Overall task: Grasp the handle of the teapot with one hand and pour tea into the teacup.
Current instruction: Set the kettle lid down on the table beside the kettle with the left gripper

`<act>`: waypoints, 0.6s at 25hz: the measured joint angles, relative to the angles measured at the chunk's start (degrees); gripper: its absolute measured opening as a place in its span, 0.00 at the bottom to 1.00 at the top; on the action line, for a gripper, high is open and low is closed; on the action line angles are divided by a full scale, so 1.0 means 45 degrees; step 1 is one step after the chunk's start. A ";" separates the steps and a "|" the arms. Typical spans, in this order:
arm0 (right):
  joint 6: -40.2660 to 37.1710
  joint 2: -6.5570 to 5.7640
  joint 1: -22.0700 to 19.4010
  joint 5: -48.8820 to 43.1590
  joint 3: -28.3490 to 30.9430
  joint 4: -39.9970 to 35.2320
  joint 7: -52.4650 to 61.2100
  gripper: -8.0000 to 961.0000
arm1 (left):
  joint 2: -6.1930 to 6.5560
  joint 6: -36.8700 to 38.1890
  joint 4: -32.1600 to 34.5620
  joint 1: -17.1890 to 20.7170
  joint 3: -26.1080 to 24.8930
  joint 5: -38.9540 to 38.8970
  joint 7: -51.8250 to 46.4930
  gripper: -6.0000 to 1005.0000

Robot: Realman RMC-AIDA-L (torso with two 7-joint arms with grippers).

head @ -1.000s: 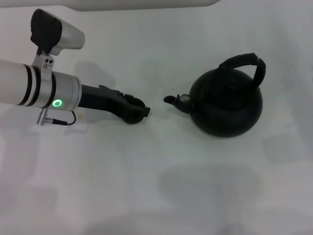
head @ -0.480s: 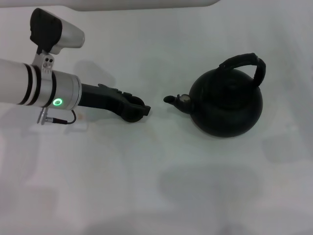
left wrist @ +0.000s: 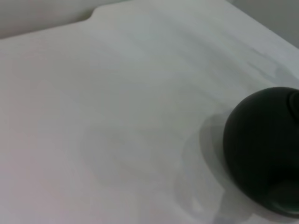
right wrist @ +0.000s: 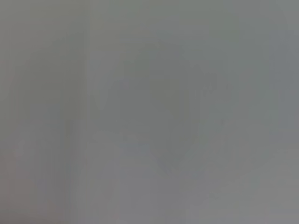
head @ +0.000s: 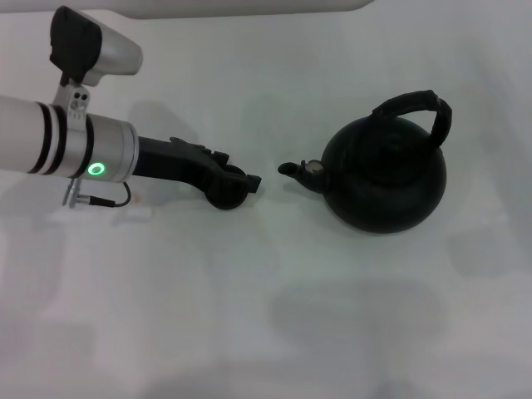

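Observation:
The black teapot [head: 386, 179] stands on the white table at the right. Its arched handle [head: 416, 104] rises over the top, and its short spout [head: 291, 169] points left. The pot's round body also shows in the left wrist view as the teapot [left wrist: 264, 144]. My left gripper [head: 241, 184] reaches in low over the table from the left, a short gap from the spout. At its end lies a small round dark shape [head: 223, 196]. This is the teacup, held in the gripper. The right gripper is out of view.
The white table [head: 274, 316] stretches wide in front of the teapot and the arm. A thin cable [head: 112, 204] hangs under my left wrist. The right wrist view gives only a plain grey surface.
My left gripper has crept a little to the right, toward the teapot's spout. The teapot has not moved.

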 joint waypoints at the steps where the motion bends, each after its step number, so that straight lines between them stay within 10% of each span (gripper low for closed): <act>1: 0.0000 -0.0001 -0.0013 0.0000 0.0000 -0.0001 0.0000 0.81 | 0.0000 -0.0034 -0.0184 0.0104 0.0007 0.0000 -0.0004 0.78; 15: 0.0431 -0.0072 -0.0408 -0.0102 -0.0117 0.0160 -0.0024 0.81 | -0.0026 0.0057 -0.4978 0.3836 -0.0607 -0.0915 0.1171 0.78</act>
